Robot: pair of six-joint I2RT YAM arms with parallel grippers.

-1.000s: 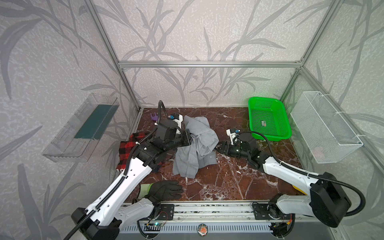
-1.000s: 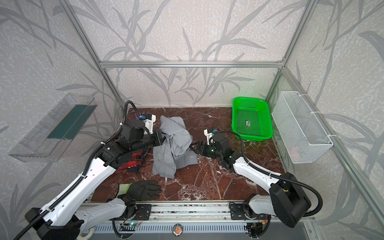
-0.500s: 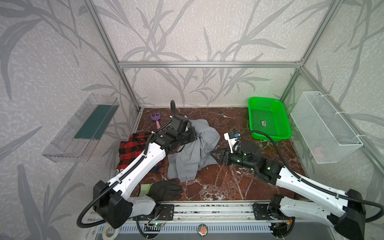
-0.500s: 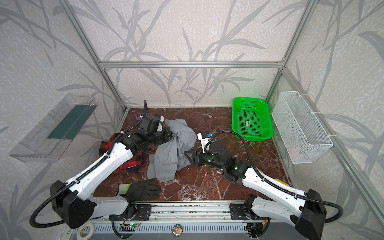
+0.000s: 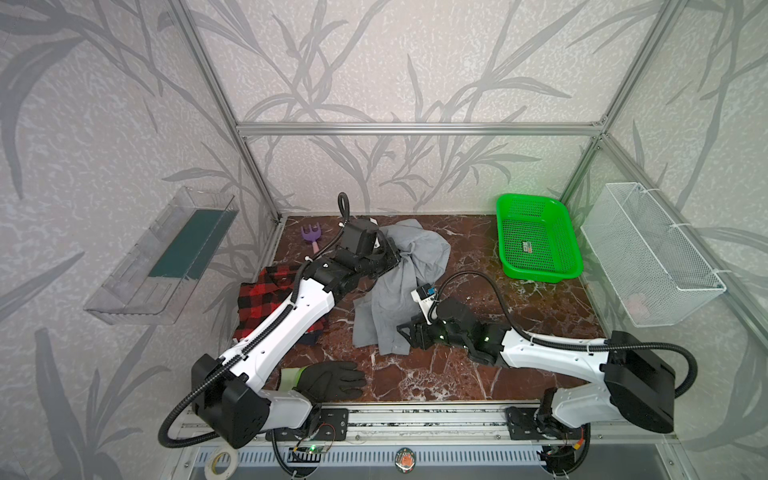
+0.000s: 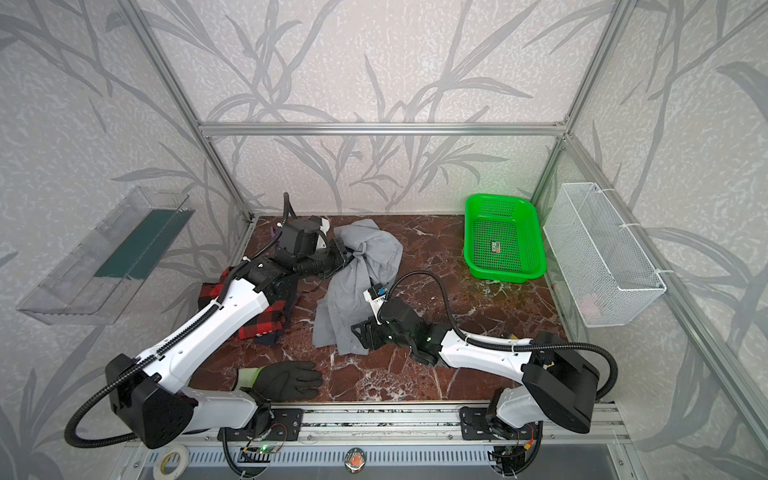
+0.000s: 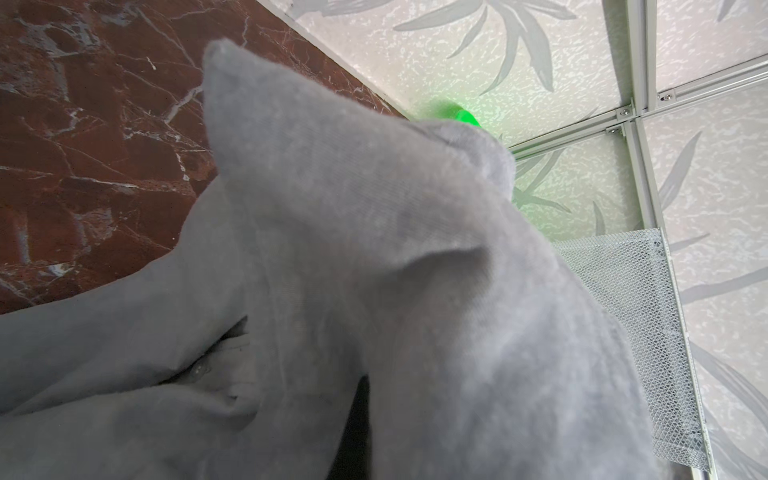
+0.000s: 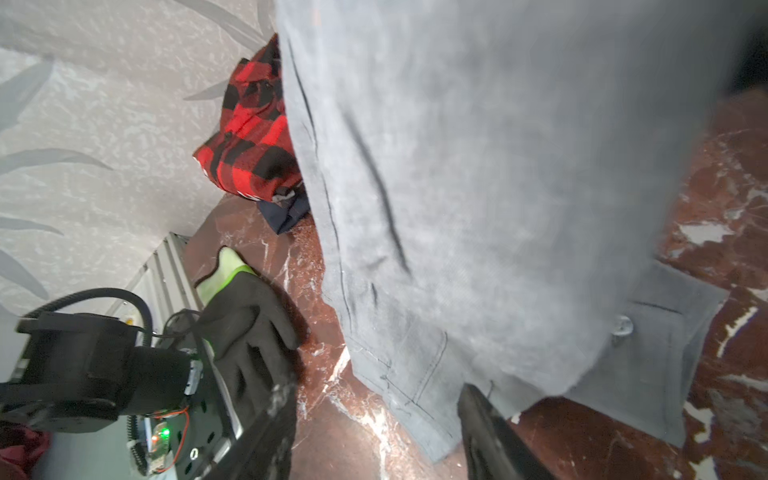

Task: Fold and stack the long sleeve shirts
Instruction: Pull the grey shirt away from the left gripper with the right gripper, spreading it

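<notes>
green basket: just a small tag | left gripper: clamped on grey shirt | right gripper: jaws apart at its hem

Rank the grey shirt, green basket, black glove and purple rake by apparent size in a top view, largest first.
1. grey shirt and green basket: too close to rank, the shirt being bunched and partly covered by arms.
2. black glove.
3. purple rake, clearly smallest.
</notes>
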